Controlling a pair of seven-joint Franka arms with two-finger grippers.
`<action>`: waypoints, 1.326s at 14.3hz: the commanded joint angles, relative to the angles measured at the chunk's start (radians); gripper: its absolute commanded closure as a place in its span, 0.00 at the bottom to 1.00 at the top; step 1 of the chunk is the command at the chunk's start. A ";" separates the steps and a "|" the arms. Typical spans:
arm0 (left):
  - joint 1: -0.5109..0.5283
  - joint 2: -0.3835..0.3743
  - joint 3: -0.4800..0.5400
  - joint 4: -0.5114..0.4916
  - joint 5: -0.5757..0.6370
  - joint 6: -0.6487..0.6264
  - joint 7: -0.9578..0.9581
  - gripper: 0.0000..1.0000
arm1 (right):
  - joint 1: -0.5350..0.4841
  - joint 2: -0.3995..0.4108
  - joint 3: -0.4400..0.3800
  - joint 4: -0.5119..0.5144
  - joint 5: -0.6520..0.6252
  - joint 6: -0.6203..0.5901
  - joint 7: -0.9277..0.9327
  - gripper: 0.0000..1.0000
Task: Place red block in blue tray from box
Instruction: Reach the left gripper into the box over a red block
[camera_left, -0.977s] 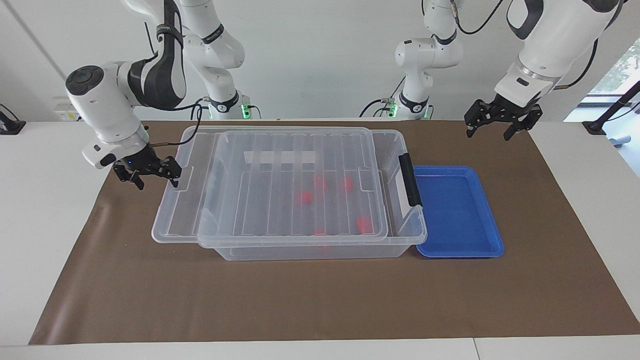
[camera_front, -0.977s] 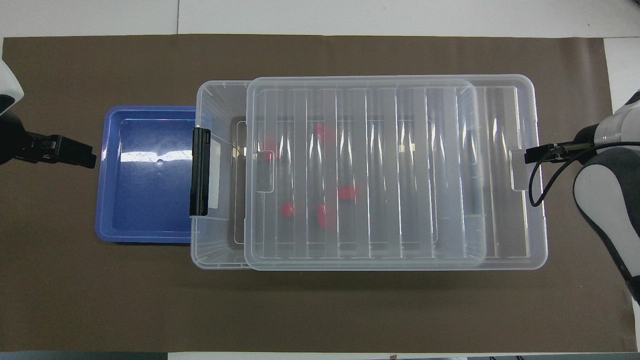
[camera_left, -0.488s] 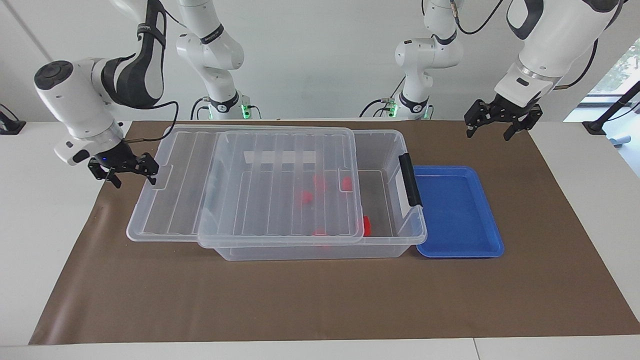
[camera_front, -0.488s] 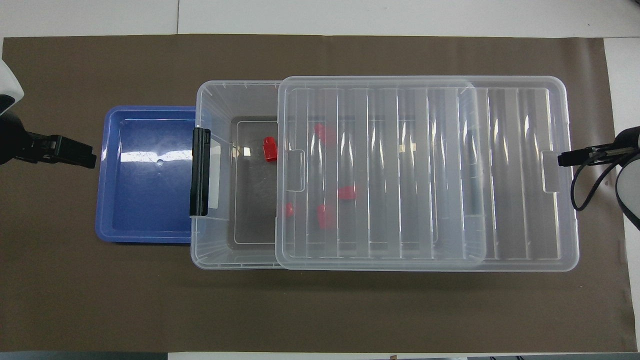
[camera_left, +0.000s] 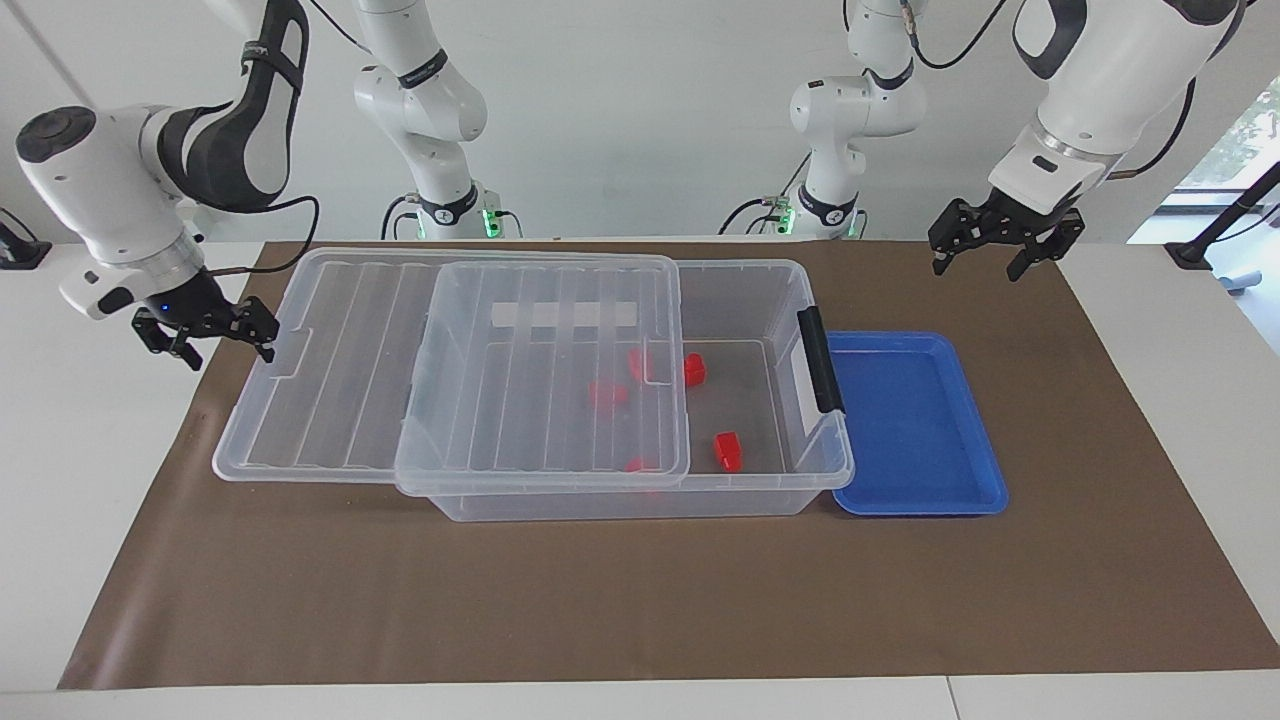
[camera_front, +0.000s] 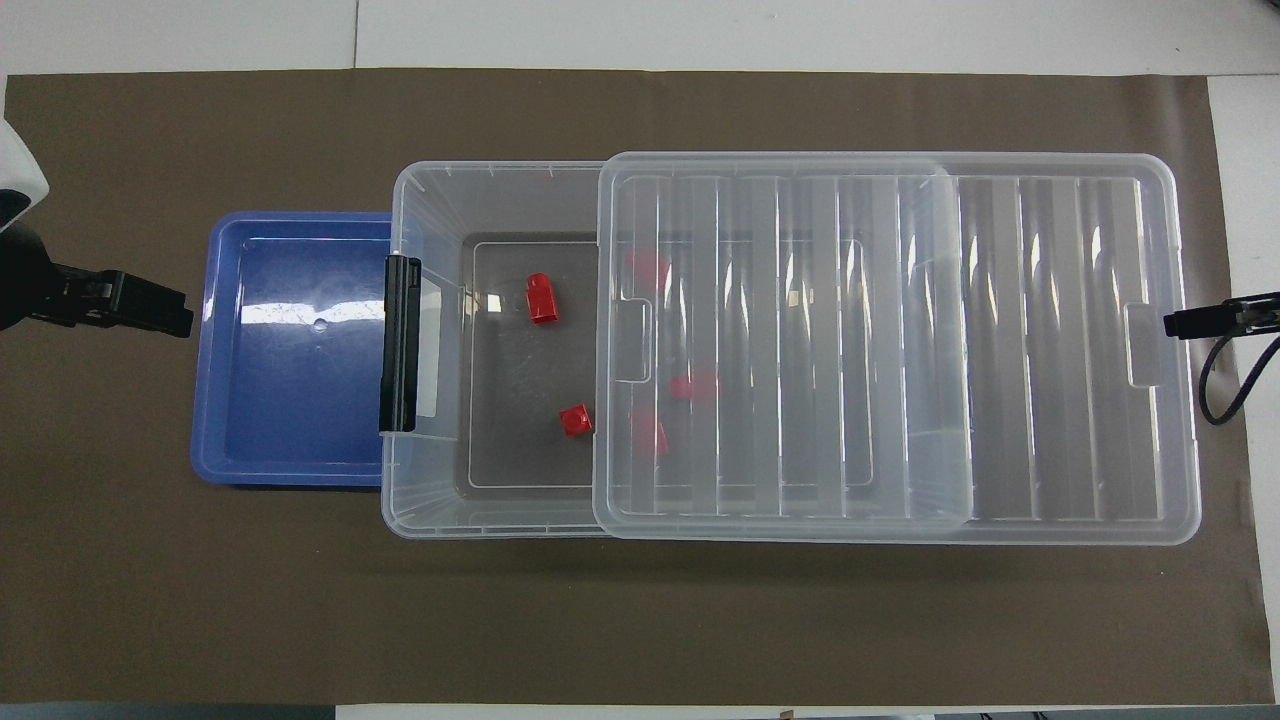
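Big clear plastic storage box (camera_left: 790, 480), ribbed see-through lid (camera_left: 330, 380) half off toward 9 o'clock in facing view, right gripper (camera_left: 208, 330) at lid's end, gripping nothing. Tiny red plastic blocks inside, two uncovered (camera_left: 728, 451). Shallow blue plastic tray (camera_left: 985, 470) touching box at 3 o'clock. Left gripper (camera_left: 990, 248) splayed, waiting

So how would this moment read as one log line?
clear ribbed lid: partly off | right gripper: at lid end | two tiny red blocks: uncovered | left gripper: waiting

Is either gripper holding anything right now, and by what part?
Right gripper holds nothing, open at the lid's end tab, toward the right arm's end. Left gripper holds nothing, waiting open above the table.
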 joint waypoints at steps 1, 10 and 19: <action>-0.010 -0.015 -0.006 -0.016 0.009 0.010 -0.005 0.00 | -0.037 0.010 0.007 0.013 -0.007 0.010 -0.053 0.00; -0.272 -0.014 -0.012 -0.218 0.010 0.329 -0.261 0.00 | -0.087 0.018 0.006 0.024 -0.035 0.045 -0.092 0.00; -0.410 0.253 -0.011 -0.280 0.019 0.735 -0.485 0.00 | -0.020 0.065 0.010 0.229 -0.041 -0.191 -0.054 0.00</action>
